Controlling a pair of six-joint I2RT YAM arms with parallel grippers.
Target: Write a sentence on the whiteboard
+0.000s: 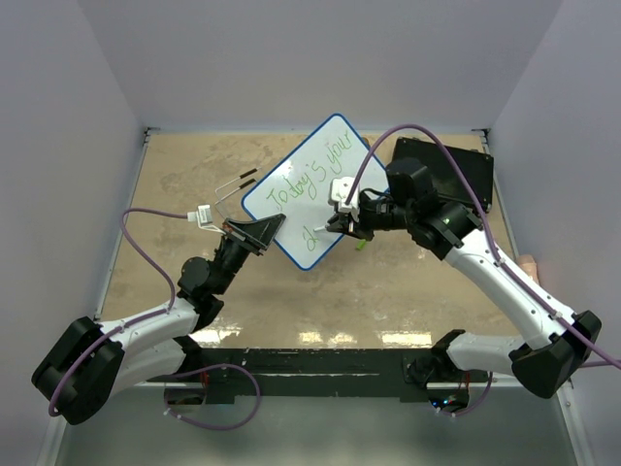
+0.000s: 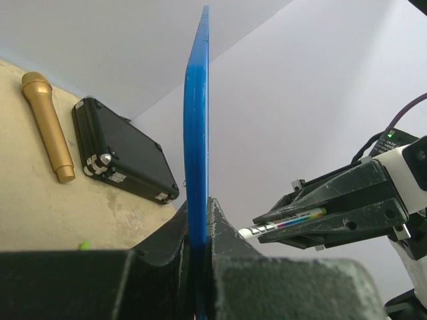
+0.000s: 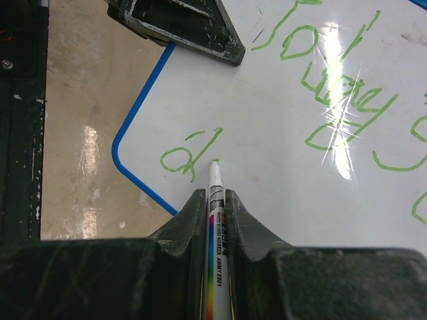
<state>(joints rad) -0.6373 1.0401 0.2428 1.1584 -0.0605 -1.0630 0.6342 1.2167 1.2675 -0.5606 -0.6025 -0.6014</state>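
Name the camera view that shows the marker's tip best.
Right wrist view: the marker points straight up the frame, its tip at the whiteboard beside the green d. Left wrist shows it side-on, tip barely visible. Top external shows it only as a tiny sliver.

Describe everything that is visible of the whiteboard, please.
The whiteboard is a flat, glossy white rectangle with a thin blue rim and rounded corners, turned diagonally over the middle of the table. Green handwriting on it reads "Today's your", with a lone "d" below. The left gripper clamps its edge. The right gripper holds a whiteboard marker with its tip at the surface beside the "d". Whether the board lies flat or is lifted is unclear.
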